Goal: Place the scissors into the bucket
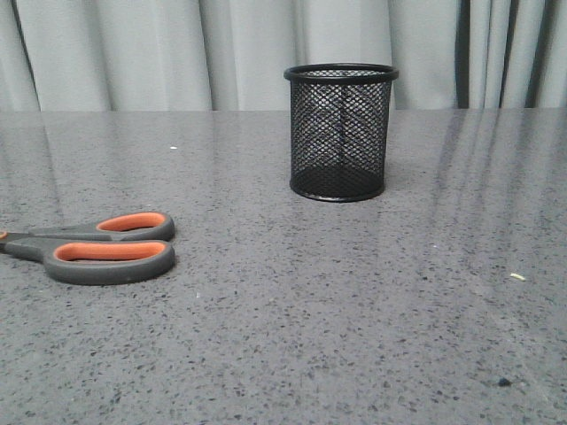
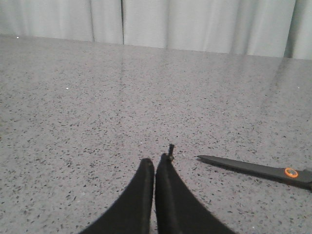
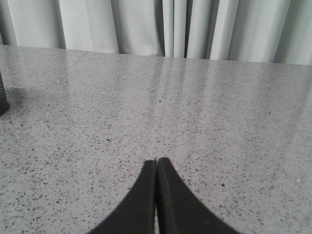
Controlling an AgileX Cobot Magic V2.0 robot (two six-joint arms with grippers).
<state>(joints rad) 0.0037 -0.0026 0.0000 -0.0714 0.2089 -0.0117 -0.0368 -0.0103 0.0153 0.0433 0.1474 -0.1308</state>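
The scissors (image 1: 97,249) run off the left edge in the front view, so only the handle loops and a bit of shank show, no blades. In the left wrist view it's the reverse: the blades and pivot of the scissors (image 2: 253,168) show, and the handles are cut off at the edge. In the right wrist view the bucket (image 3: 3,95) is just a sliver of mesh at the frame edge. Both arms are out of the front view. There's a tiny pale fleck (image 1: 517,277) and a dark speck (image 1: 503,382) on the worktop (image 1: 354,310), too small to tell what they are.

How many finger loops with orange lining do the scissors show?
2, on the dark grey plastic scissors lying at the table's left edge: one loop nearer the camera, one just behind it. The blades are cut off in the front view.
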